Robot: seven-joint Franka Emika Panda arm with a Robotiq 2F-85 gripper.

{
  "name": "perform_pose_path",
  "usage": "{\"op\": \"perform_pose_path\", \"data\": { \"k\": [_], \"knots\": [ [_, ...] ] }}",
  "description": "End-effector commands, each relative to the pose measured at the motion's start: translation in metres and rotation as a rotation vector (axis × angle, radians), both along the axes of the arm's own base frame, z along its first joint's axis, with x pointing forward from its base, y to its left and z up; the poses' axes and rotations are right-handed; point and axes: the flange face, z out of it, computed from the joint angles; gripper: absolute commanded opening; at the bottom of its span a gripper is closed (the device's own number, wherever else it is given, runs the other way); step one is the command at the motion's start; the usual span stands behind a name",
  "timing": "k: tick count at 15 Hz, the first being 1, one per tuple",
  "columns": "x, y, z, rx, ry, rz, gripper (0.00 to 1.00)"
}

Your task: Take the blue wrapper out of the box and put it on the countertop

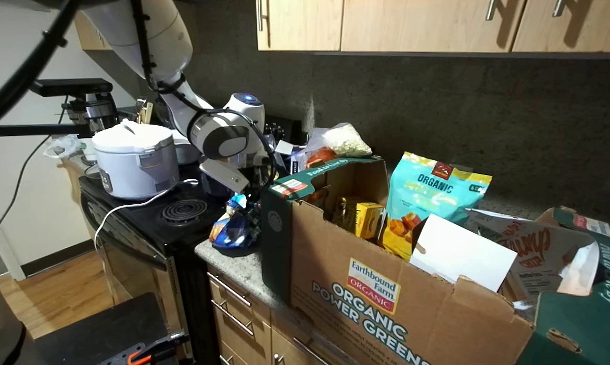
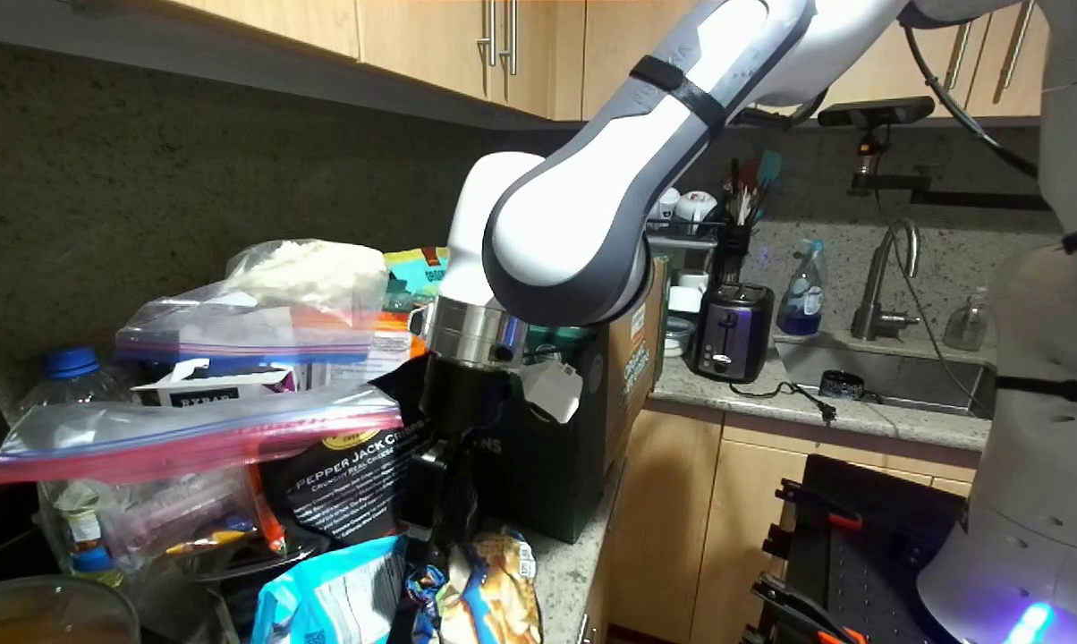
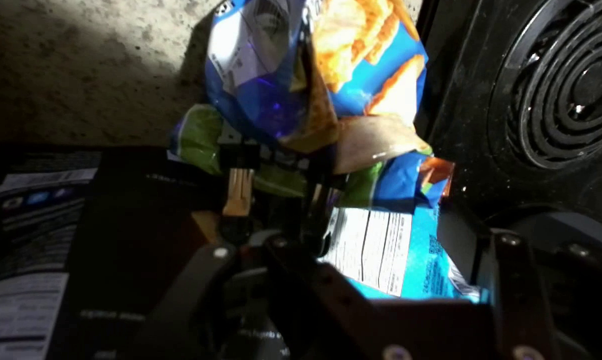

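Over the countertop [image 3: 146,35] by the box [image 1: 421,299], gripper [image 3: 280,167] right at blue wrapper [image 3: 286,102]; can't tell if jaws pinch it

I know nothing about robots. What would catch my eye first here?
Probably the big white robot arm, angled down in both exterior views, its gripper at a crumpled blue wrapper near where the countertop meets the black stove. Then the large cardboard box printed ORGANIC POWER GREENS, on that countertop, with a bright teal pouch poking out of its top.
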Motion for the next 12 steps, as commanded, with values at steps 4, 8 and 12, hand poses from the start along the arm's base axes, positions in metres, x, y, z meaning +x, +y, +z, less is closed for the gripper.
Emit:
{"op": "perform_pose_path", "data": {
  "k": [4,8,12],
  "knots": [
    [0.006,0.019,0.051,0.023,-0.060,0.030,0.81],
    [-0.002,0.037,0.100,0.063,-0.122,0.059,0.89],
    [-0.013,0.044,0.144,0.070,-0.150,0.078,0.90]
  ]
}}
